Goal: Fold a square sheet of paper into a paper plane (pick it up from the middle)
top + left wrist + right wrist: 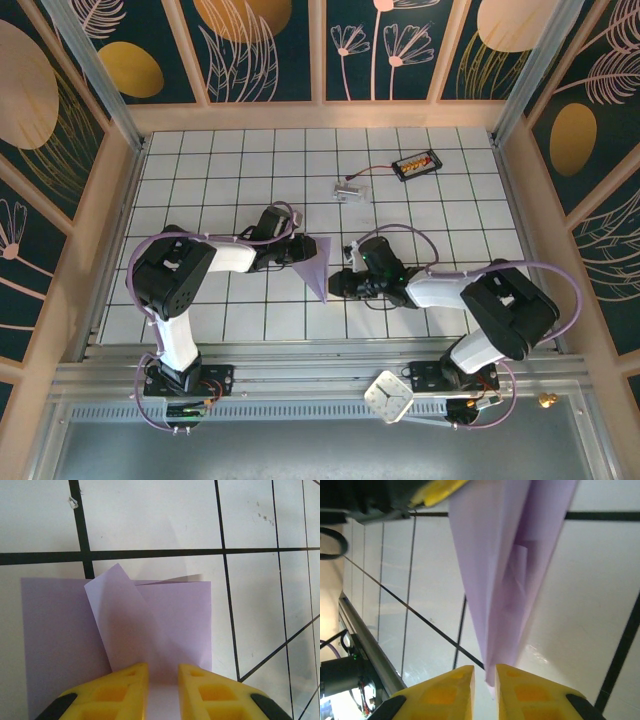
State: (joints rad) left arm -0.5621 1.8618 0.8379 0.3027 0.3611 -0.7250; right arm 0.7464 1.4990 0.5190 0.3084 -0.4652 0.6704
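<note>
Lavender paper plane [316,263] lies between the arms on the white tiled table [240,170], ringed by leaf-patterned panels [265,45], its wide end under the left gripper [163,680]. Up close, the right wrist view shows its pointed tip just ahead of the barely parted fingers of the right gripper [485,680].

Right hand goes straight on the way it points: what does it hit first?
The paper plane: its pointed tip sits just ahead of the right hand. Beyond it is the left hand, depth unclear.

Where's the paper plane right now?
The paper plane is mid-table in the top view, wide end at the left gripper, tip at the right gripper.
</note>
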